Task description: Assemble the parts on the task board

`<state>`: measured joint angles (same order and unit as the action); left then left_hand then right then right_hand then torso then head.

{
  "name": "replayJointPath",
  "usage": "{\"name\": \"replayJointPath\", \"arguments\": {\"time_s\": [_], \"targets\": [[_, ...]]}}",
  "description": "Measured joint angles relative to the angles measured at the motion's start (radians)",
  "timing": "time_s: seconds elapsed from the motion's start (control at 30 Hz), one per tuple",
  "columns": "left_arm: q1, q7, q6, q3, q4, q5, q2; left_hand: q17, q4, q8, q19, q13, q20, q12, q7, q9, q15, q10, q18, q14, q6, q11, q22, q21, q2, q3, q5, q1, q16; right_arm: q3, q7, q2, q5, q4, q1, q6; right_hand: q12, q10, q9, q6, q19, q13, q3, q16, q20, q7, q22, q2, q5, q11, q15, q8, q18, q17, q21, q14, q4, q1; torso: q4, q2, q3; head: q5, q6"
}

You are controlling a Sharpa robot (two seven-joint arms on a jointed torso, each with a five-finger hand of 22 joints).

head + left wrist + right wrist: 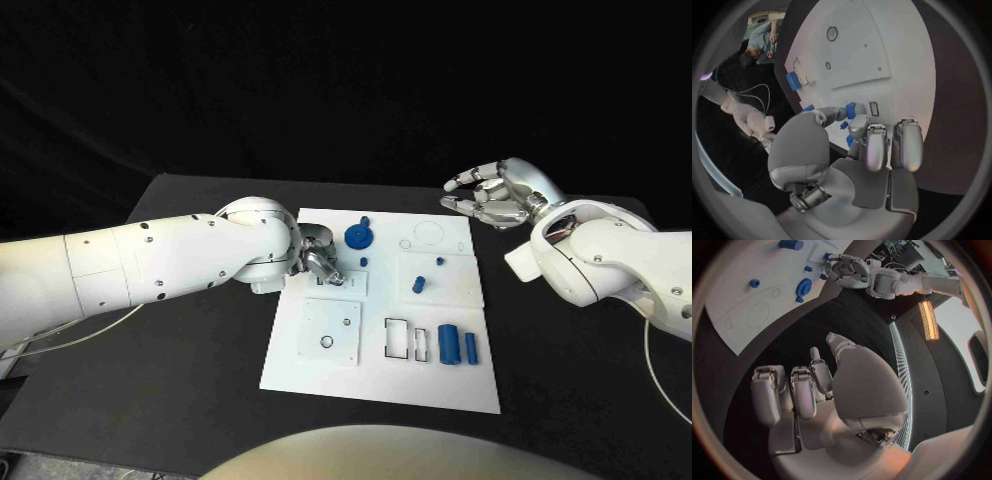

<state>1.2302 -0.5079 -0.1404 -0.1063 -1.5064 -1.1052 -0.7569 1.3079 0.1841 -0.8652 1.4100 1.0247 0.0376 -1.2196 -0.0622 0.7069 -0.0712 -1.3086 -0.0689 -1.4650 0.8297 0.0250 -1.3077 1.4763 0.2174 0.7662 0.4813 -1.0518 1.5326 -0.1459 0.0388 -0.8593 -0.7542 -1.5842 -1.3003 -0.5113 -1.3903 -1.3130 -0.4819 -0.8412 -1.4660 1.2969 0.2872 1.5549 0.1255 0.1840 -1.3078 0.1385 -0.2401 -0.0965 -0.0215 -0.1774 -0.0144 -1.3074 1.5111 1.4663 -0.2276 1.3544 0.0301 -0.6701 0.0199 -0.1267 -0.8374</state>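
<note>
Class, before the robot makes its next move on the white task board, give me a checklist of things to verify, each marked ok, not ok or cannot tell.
1. Silver left hand is over the white task board: ok.
2. Left hand's fingers are at a small blue part; firm grip: cannot tell.
3. Silver right hand is off the board, over the black table, holding nothing: ok.
4. Round blue disc part lies on the board near the left hand: ok.
5. Blue cylinder part rests on the board's near side, untouched: ok.
</note>
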Motion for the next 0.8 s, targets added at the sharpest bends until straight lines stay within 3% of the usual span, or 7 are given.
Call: {"name": "replayJointPath", "arguments": {"time_s": [0.37,0.8], "targets": [[0.0,-0.001,-0.002,0.0,0.005,0.0,0.005,0.0,-0.02,-0.008,0.004,0.003,-0.004,-0.003,0.006,-0.002,-0.007,-0.009,0.0,0.0,-0.005,0.002,0.0,0.0,-0.04,-0.002,-0.02,0.039,0.004,0.0,0.0,0.0,0.0,0.0,0.0,0.0,0.0,0.0,0.0,0.0,0.0,0.0,0.0,0.0,0.0,0.0,0.0,0.0,0.0,0.0,0.0,0.0,0.0,0.0,0.0,0.0,0.0,0.0,0.0,0.0,0.0002,0.0,0.001],[0.001,-0.003,-0.002,0.0,0.018,0.002,0.016,0.0,-0.031,-0.009,0.004,0.002,-0.004,-0.003,0.007,-0.01,-0.007,-0.009,0.0,0.0,-0.003,0.002,0.0,0.0,-0.045,0.009,-0.021,0.057,0.004,0.0,0.0,0.0,0.0,0.0,0.001,0.0,0.0,0.0,0.0,0.0,0.0,0.0,0.0,0.0,0.0,0.0,0.0,0.0,0.0,0.0,0.0,0.0,0.0,0.0,0.0,0.0,0.0,0.0,0.0,0.0,0.0002,0.002,0.001]]}}
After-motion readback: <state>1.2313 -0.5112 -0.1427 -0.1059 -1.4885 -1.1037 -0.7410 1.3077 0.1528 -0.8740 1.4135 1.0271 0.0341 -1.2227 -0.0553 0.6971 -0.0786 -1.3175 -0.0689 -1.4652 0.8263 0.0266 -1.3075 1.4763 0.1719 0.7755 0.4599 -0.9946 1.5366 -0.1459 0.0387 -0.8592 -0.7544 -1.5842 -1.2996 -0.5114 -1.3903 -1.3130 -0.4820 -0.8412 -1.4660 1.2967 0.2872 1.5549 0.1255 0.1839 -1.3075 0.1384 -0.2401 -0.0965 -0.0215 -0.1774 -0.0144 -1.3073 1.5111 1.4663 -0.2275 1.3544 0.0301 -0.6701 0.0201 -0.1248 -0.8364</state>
